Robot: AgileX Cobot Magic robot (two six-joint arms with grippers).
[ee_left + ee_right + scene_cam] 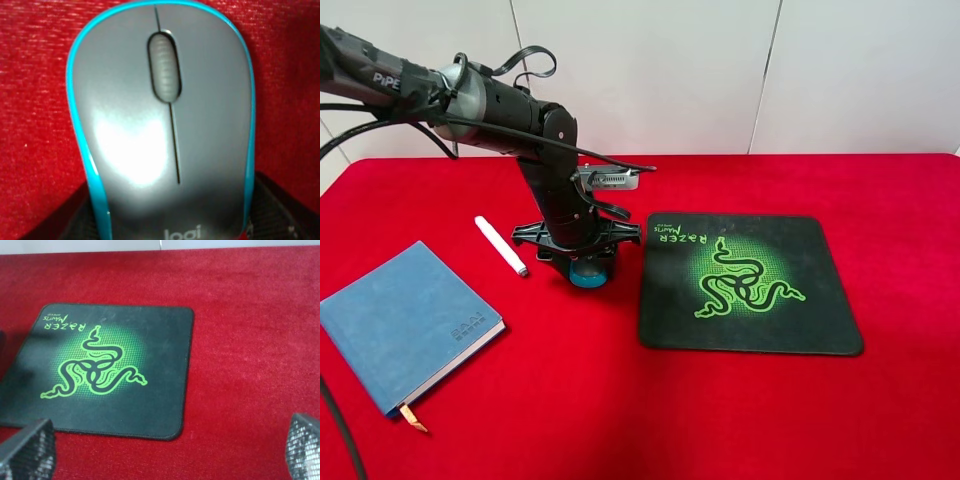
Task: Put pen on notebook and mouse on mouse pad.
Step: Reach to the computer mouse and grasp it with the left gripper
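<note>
Neither half of the task is done yet. In the high view the white pen [501, 245] lies on the red tablecloth [620, 420] at centre left. It is just beyond the upper corner of the blue notebook [408, 322] and does not touch it. The notebook sits at lower left with nothing on it.

The grey, blue-sided mouse [165, 125], marked "logi", rests on the cloth just left of the Razer mouse pad [748, 283], and the pad is bare. The left gripper [586, 265] is down over the mouse with its dark fingers [75, 222] flanking the rear sides. They are pressing on it.

The right gripper [165, 450] hangs over the near edge of the pad, fingers spread wide and holding nothing.

As I judge it, the mouse pickup is the step in hand. After that come the carry to the pad and the whole pen move.
</note>
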